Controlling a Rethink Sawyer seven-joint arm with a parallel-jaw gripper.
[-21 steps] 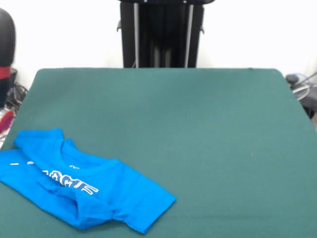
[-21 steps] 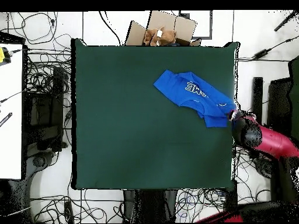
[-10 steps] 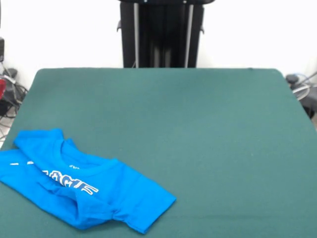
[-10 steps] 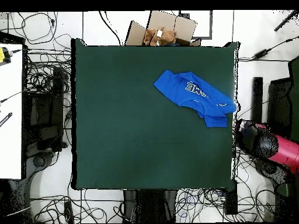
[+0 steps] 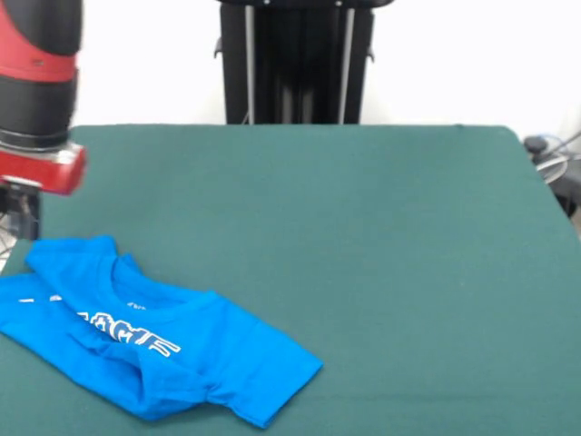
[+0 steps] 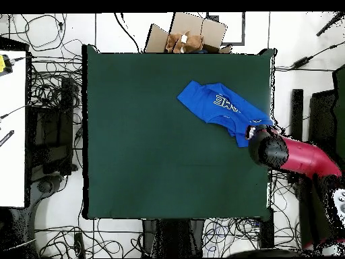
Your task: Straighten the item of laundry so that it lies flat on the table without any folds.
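The item of laundry is a bright blue T-shirt with white lettering, lying crumpled and folded over itself at the near left of the table. In the overhead view the item of laundry lies near the right edge of the table. My red and black arm comes in over that edge. Its gripper hangs just above and behind the shirt's far left corner. From overhead the gripper sits at the shirt's lower right end, mostly hidden under the arm's wrist. Nothing is lifted.
A cardboard box stands just off the table's top edge in the overhead view. Cables cover the floor around the table, and a white desk stands at the left. More cables show at the far right corner.
The arm has swung back in from beside the table and now hangs over the shirt's end. The shirt has not moved.
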